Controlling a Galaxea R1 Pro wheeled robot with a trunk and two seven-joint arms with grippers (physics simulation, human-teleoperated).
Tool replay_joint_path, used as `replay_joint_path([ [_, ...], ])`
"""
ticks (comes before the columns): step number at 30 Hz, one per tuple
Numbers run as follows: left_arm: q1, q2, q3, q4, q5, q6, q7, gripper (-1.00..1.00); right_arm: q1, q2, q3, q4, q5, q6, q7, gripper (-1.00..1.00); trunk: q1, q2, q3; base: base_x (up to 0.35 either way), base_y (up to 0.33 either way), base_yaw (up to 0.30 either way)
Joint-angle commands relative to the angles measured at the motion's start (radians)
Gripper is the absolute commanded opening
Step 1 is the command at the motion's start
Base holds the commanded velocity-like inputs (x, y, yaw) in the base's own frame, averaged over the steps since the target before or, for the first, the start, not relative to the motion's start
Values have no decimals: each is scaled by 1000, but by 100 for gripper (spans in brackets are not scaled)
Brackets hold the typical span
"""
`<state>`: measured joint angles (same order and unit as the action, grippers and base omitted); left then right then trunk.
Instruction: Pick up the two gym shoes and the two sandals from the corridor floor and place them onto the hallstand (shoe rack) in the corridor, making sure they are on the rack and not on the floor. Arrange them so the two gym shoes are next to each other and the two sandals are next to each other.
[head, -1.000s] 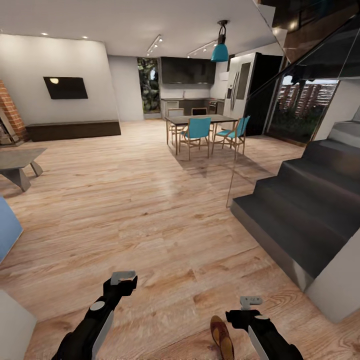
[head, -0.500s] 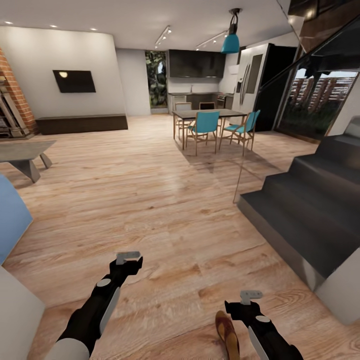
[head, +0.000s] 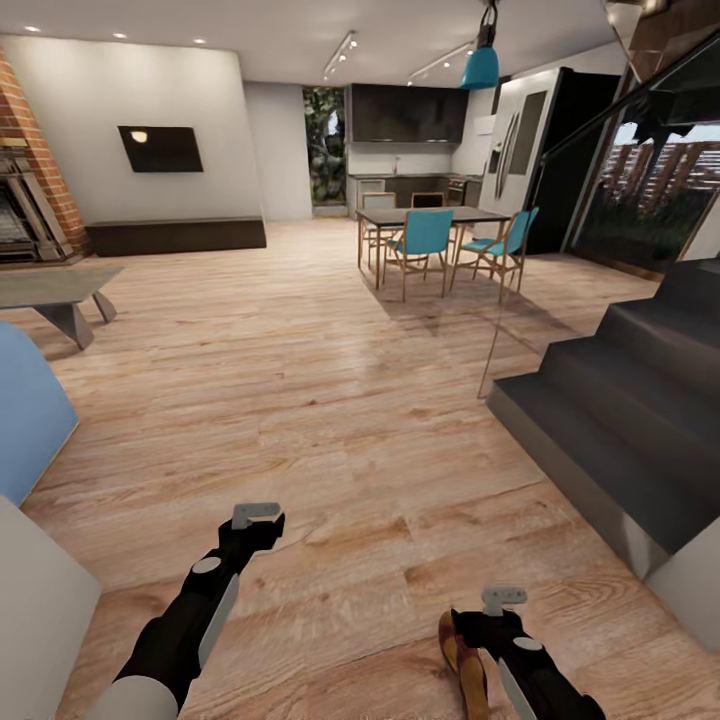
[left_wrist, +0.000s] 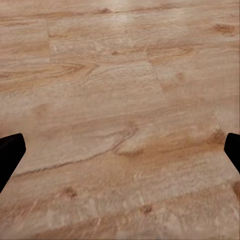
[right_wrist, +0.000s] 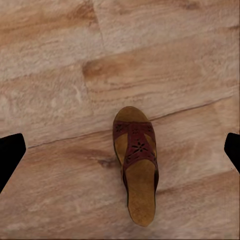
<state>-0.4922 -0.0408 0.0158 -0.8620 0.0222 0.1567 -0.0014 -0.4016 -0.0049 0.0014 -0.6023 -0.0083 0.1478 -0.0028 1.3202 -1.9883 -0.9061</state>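
Note:
One brown sandal (right_wrist: 136, 170) with a tan insole lies flat on the wood-plank corridor floor (head: 330, 420). In the head view this sandal (head: 465, 665) is at the bottom edge, partly covered by my right arm. My right gripper (head: 503, 598) hovers above it and is open; in the right wrist view its dark fingertips (right_wrist: 11, 150) stand far apart on either side of the sandal. My left gripper (head: 256, 515) is open over bare floor, holding nothing. The gym shoes and the hallstand are out of view.
A dark grey staircase (head: 620, 420) with a glass side panel rises at the right. A blue object (head: 30, 410) and a light grey surface (head: 40, 610) stand close at the left. Farther off are a low table (head: 55, 290) and a dining table with teal chairs (head: 430, 225).
The whole picture has slid to the right, so the camera has turned left. The sandal now is more covered by my right arm. Both grippers stay open.

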Motion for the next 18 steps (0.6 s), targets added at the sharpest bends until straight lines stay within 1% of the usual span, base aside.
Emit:
replay_joint_path([
  [1, 0, -1, 1, -2, 2, 6, 0, 100, 0, -1, 0, 7, -1, 6, 0, 100, 4, -8, -6, 0, 0, 11],
  [6, 0, -1, 1, -2, 2, 6, 0, 100, 0, -3, -1, 62, -1, 6, 0, 100, 23, -43, -30, 0, 0, -26],
  [10, 0, -1, 1, -2, 2, 6, 0, 100, 0, -5, -2, 106, -1, -1, 0, 100, 38, -71, -49, 0, 0, -91],
  [11, 0, -1, 1, -2, 3, 6, 0, 100, 0, -5, -3, 133, -2, -25, 0, 100, 42, -78, -53, 0, 0, -120],
  [15, 0, -1, 1, -2, 3, 6, 0, 100, 0, -6, -3, 178, -1, -69, 0, 100, 57, -106, -72, 0, 0, -126],
  [18, 0, -1, 1, -2, 3, 6, 0, 100, 0, -6, -3, 192, -1, -81, 0, 100, 69, -127, -87, 0, 0, -125],
])
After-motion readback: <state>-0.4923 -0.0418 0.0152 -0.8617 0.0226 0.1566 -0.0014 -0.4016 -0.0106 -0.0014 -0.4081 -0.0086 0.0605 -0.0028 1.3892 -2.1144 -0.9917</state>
